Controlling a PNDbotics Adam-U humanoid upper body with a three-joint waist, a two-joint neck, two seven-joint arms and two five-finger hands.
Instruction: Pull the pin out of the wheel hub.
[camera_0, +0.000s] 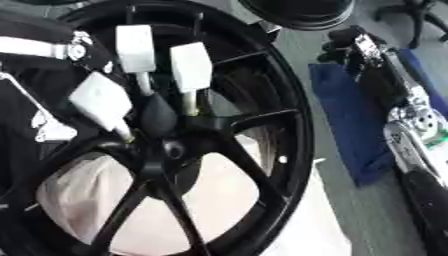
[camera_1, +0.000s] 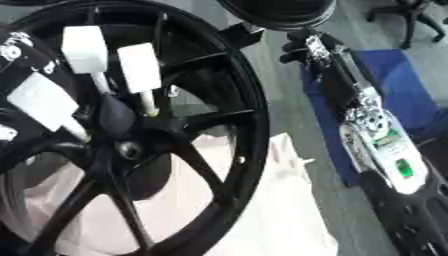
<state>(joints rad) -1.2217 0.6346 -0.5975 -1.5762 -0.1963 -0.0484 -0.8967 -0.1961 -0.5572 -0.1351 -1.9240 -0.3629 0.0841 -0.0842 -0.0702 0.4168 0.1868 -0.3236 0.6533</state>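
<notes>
Pin (camera_0: 191, 72): one of three white-handled pins standing in the hub (camera_0: 166, 145) of a black spoked wheel (camera_0: 280, 100) that fills the left and centre of the view. The middle and right pins stand side by side just far of the hub centre; a third (camera_0: 101, 102) leans in from the left. A pale cloth (camera_1: 262, 210) lies under the wheel's near side. Left hand (camera_0: 39, 75) comes in from the left, dark w/ white markings, close to the leaning pin; can't tell whether its fingers are curled on it. Right hand (camera_1: 302, 45) sits well apart at far right over a blue mat (camera_1: 411, 95), fingers look bent, holding nothing visible. Risk: pins are crowded, so a pull off-axis could jam the shaft or knock a neighbour, & the wheel may shift on the cloth
</notes>
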